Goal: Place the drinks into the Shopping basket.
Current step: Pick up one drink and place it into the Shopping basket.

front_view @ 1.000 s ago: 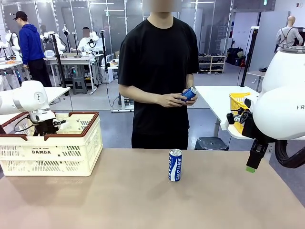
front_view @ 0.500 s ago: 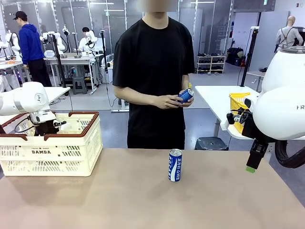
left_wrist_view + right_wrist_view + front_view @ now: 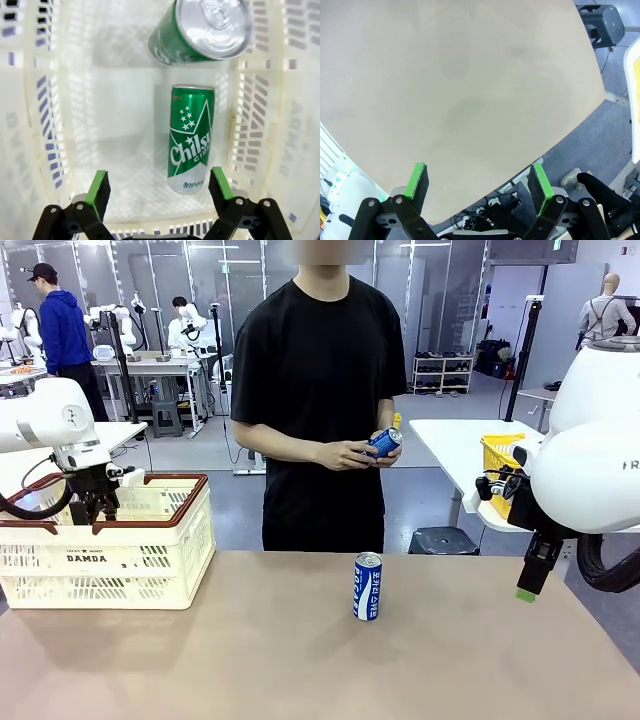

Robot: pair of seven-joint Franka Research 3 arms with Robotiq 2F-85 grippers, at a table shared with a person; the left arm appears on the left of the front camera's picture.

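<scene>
The cream-white Shopping basket [image 3: 150, 555] with a brown-red rim stands on the table's left. Two green drinks lie inside it: one flat on the floor [image 3: 192, 142], another against the far wall [image 3: 200, 30]. My left gripper [image 3: 92, 510] hangs open inside the basket, its empty fingers [image 3: 99, 186] spread above the basket floor [image 3: 125, 105]. A blue can [image 3: 367, 586] stands upright mid-table. The person across the table holds another blue can [image 3: 385, 442] in both hands. My right gripper [image 3: 528, 588] hovers open and empty near the table's right edge, over bare tabletop [image 3: 460, 100].
A yellow mesh basket [image 3: 497, 465] sits on a white table behind my right arm. A dark stool [image 3: 443, 540] stands beyond the far edge. Bare tabletop lies between the Shopping basket and the standing blue can.
My left arm has lifted upward inside the basket. The person has shifted slightly left with the blue can. My right arm has not moved.
</scene>
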